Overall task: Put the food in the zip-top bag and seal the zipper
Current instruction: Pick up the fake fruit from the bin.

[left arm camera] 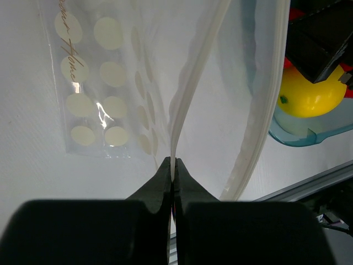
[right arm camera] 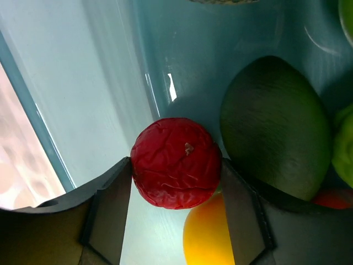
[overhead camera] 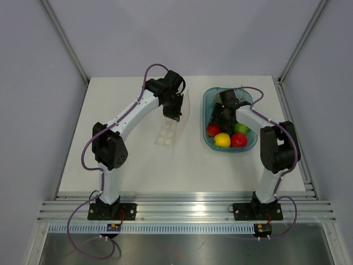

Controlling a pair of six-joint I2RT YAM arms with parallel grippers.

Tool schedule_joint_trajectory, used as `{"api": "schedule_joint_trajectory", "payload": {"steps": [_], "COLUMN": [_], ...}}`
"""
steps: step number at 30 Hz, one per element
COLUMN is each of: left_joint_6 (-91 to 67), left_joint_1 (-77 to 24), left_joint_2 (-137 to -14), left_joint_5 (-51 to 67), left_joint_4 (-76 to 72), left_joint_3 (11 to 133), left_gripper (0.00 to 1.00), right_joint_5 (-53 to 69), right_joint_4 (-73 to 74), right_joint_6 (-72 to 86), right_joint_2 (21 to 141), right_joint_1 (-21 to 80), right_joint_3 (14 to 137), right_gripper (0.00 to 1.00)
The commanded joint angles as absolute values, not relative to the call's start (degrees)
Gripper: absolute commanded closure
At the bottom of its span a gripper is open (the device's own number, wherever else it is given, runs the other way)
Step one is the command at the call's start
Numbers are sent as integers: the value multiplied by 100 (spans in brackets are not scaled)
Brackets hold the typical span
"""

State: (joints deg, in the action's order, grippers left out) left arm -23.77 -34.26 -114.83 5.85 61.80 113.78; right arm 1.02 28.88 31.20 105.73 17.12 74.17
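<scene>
Right wrist view: red fruit (right arm camera: pixel 175 163) clasped on both sides by the right jaws down in the blue tray (right arm camera: pixel 105 83); left wrist view: dotted bag (overhead camera: pixel 170 132) beside it to the left, one lip of its zipper (left arm camera: pixel 175 138) pinched in the tight-closed left jaws, mouth open.

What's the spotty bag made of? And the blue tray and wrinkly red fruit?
The bag looks like thin clear plastic film: see-through, glossy, drooping. The blue tray seems hard translucent plastic, with shiny highlights. The red fruit is probably a toy, maybe soft plastic or foam; its skin is dull and creased.
</scene>
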Motion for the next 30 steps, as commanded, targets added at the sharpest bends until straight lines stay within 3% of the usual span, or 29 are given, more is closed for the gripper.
{"api": "schedule_joint_trajectory", "payload": {"steps": [1,3,8,18,23,30], "left_joint_6": [-2355,-2364,-2435,-2470,-2452,-2470], "left_joint_1": [-3454,-3454,-3480,-3709,-3709,-3709], "left_joint_2": [-11215,-11206,-11337,-11531,-11479,-11434], "left_joint_5": [536,536,589,633,589,563], "left_joint_4": [6064,6064,6073,6135,6144,6170], "left_joint_3": [11417,11426,11636,11777,11742,11681], "left_gripper": [100,100,100,100,100,100], "right_joint_5": [97,62,-289,-633,-624,-413], "right_joint_4": [2716,2672,2715,3399,3604,3174], "right_joint_6": [3357,3375,3401,3279,3208,3568], "right_joint_2": [10556,10442,9669,8236,8147,8191], "right_joint_1": [1749,1758,1758,1801,2424,3067], "right_joint_3": [7383,7313,7172,7477,8269,8455], "right_gripper": [43,58,75,76,75,75]}}
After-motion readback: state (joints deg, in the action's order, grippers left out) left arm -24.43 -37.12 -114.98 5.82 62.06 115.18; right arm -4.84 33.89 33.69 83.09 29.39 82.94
